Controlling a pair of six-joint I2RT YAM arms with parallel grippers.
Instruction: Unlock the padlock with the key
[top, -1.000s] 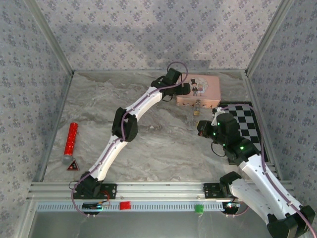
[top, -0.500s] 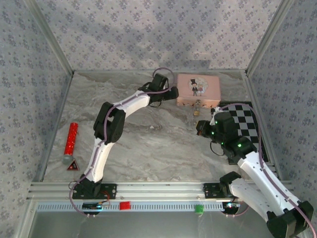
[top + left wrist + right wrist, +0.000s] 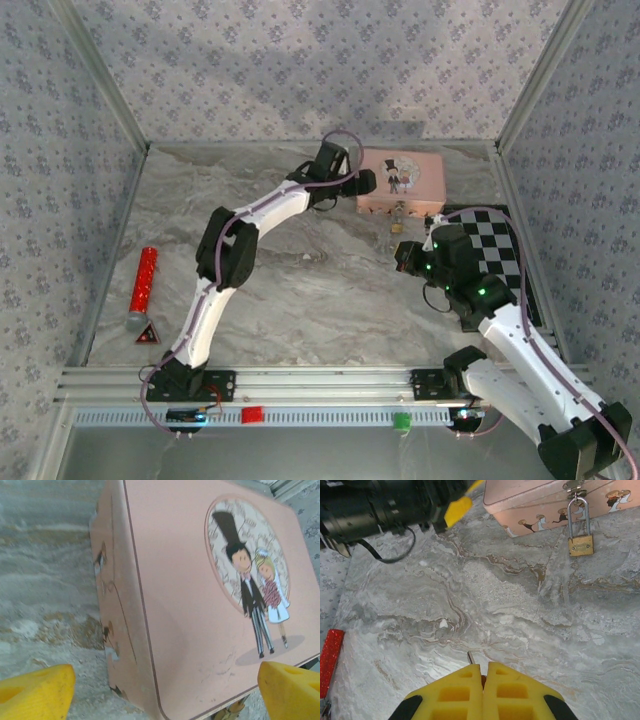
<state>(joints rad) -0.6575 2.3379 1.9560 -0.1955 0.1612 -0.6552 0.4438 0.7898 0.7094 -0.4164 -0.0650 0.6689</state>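
Right gripper of mine has its yellow fingers pressed together, pinching the key; a thin metal tip pokes out between them. The padlock lies ahead of it and off to the right, well apart across bare marble table. Its silvery shackle hangs through the hasp on the front wall of the pink tin, and its brass body rests just below. My left gripper is spread wide, one yellow fingertip on either side of the tin's end. The left wrist camera gives me the lid's bride-and-groom cartoon up close. From the top camera the padlock is a small glint in front of the tin, between it and my right gripper.
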